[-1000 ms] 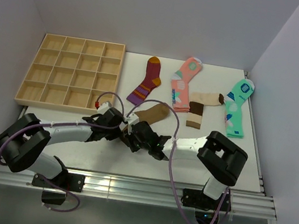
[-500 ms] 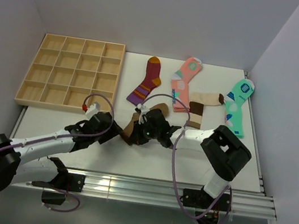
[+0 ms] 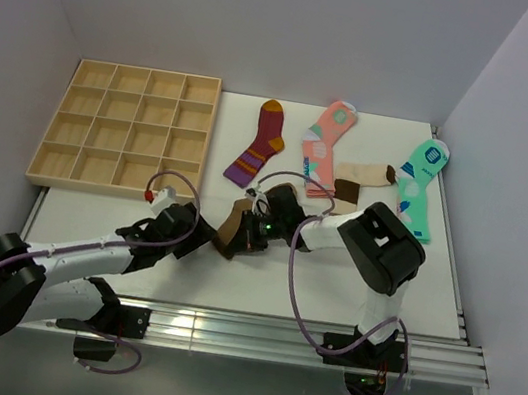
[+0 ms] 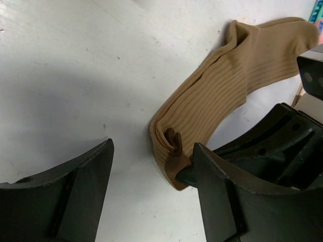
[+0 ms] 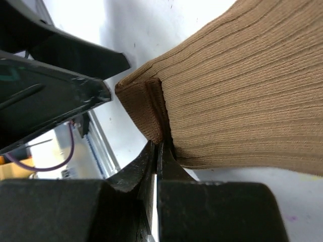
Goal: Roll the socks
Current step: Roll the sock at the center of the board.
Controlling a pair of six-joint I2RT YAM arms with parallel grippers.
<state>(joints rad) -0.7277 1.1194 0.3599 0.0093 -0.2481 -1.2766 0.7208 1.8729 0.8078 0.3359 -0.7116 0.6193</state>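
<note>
At the middle of the table (image 3: pixel 88 219) we see the brown sock (image 4: pixel 222 96), cuff folded over; the beige sock (image 3: pixel 361 174) lies nearer the far edge. Our right end effector (image 5: pixel 157 154) is clamped on that cuff; our left end effector (image 4: pixel 151 166) gapes beside it.

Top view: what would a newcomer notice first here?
Both grippers meet at the brown sock: the right gripper is shut on its folded dark cuff, while the left gripper stands open at the fold. Behind, the beige sock lies among bright patterned ones, the mint-green sock loudest. A compartmented wooden tray sits far left.
</note>
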